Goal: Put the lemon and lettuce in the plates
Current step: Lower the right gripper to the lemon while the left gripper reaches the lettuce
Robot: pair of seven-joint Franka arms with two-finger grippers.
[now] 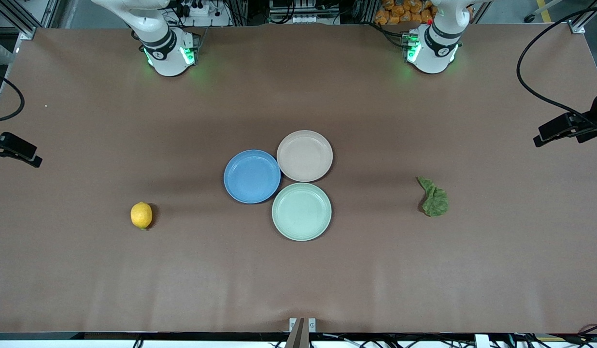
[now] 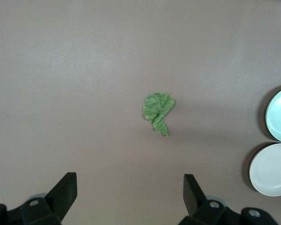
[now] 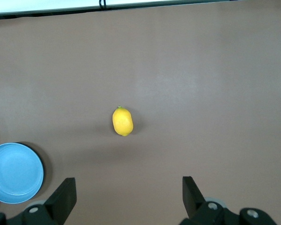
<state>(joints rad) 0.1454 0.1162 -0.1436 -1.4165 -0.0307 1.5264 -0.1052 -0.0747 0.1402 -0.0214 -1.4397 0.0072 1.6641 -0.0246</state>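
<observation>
On the brown worktop (image 1: pixel 86 121), unlabelled, three plates touch at the middle: blue plate (image 1: pixel 252 176), beige-pink plate (image 1: pixel 305 155), mint plate (image 1: pixel 302 211). One lettuce (image 1: pixel 433 196) lies toward the left arm's end and one lemon (image 1: pixel 141 215) toward the right arm's end. High over them, the left pincer (image 2: pixel 129 197) and right pincer (image 3: pixel 129 199) hang with fingers apart.

- 1 lemon (image 1: pixel 141 215)
- 1 lettuce (image 1: pixel 433 197) leaf
- 3 plates on table (image 1: pixel 86 121): 1 blue plate (image 1: pixel 252 176), 1 beige-pink plate (image 1: pixel 305 155), 1 mint-green plate (image 1: pixel 302 211)
- 2 arms, 1 gripper ea.: left gripper (image 2: pixel 130 197), right gripper (image 3: pixel 129 199)
</observation>
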